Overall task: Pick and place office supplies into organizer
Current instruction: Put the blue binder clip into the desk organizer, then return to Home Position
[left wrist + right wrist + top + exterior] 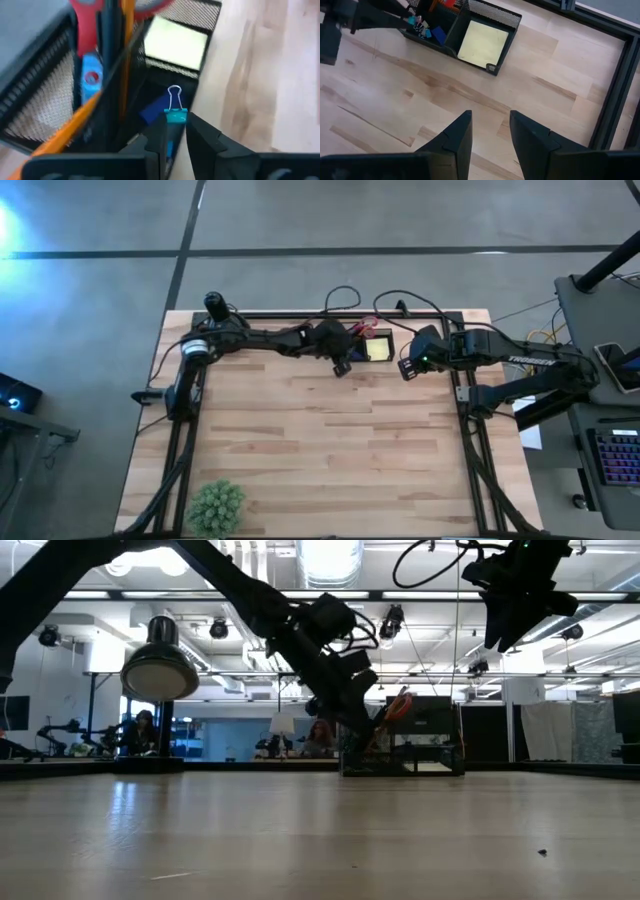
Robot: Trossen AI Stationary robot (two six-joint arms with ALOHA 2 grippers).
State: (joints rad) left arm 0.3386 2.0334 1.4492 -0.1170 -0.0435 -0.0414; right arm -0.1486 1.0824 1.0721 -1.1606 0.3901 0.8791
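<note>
Teal binder clip [175,116] sat clamped between my left gripper's [174,131] fingertips, over the black mesh organizer [197,20]. My right gripper [490,129] hovered nearby above the wooden table [560,105], fingers apart and empty.

I see most of the table [330,440] bare, so I can pass freely across its middle and near half. The far edge is crowded: the organizer [485,22] sits there with scissors [87,25] and pencils [75,122] standing up, and the left gripper [175,137] hangs over it. A plant [215,507] blocks the near left corner
</note>
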